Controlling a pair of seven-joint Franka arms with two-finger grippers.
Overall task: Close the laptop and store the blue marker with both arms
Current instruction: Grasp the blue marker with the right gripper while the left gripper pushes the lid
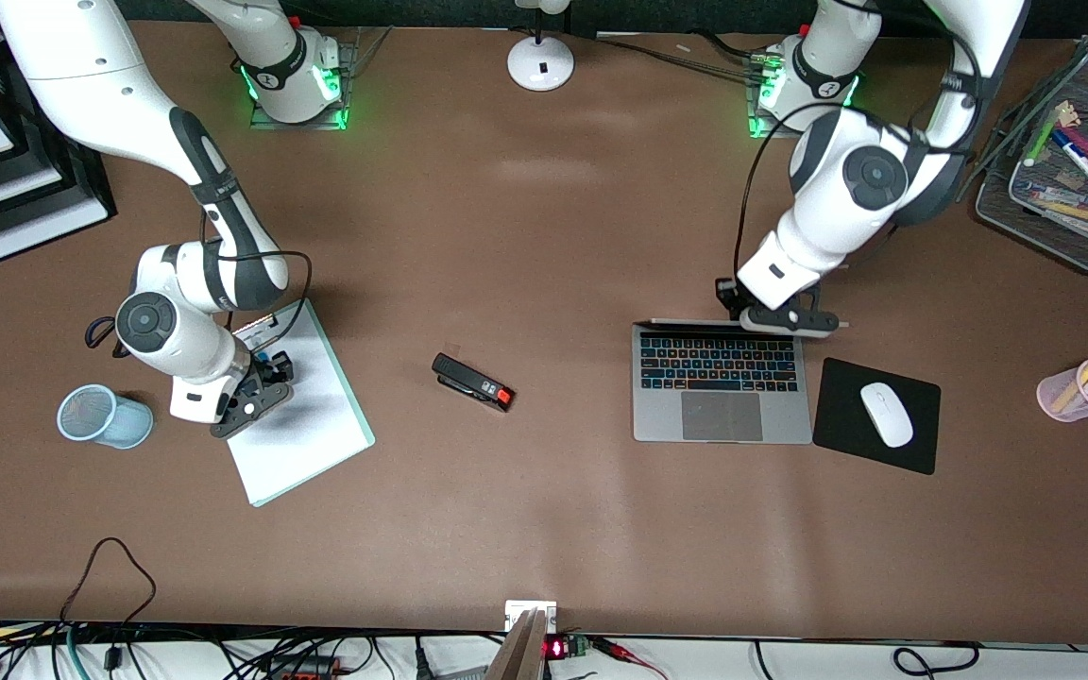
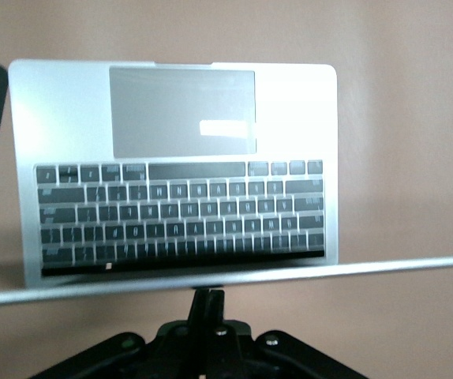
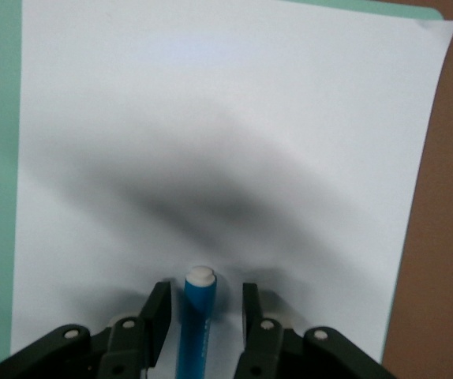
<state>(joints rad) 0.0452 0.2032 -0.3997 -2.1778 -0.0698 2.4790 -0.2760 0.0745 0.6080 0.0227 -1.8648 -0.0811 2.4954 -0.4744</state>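
The laptop (image 1: pixel 722 416) stands open on the table, its keys lit; the lid shows only as a thin silver edge (image 1: pixel 695 323). My left gripper (image 1: pixel 778 323) is at that lid edge, fingers shut together and touching it. In the left wrist view the shut fingertips (image 2: pixel 209 304) meet the lid edge (image 2: pixel 329 270), with the keyboard (image 2: pixel 179 213) above. My right gripper (image 1: pixel 259 389) is low over a white sheet (image 1: pixel 303 425). It is open, its fingers (image 3: pixel 157 316) on either side of the blue marker (image 3: pixel 199 316), which lies on the sheet. A bit of the marker shows in the front view (image 1: pixel 263 359).
A black stapler (image 1: pixel 473 382) lies mid-table. A white mouse (image 1: pixel 887 414) sits on a black mouse pad (image 1: pixel 922 451) beside the laptop. A blue mesh cup (image 1: pixel 105 416) lies beside the sheet. A pink pen cup (image 1: pixel 1068 401) and a mesh tray (image 1: pixel 1054 236) of markers stand at the left arm's end.
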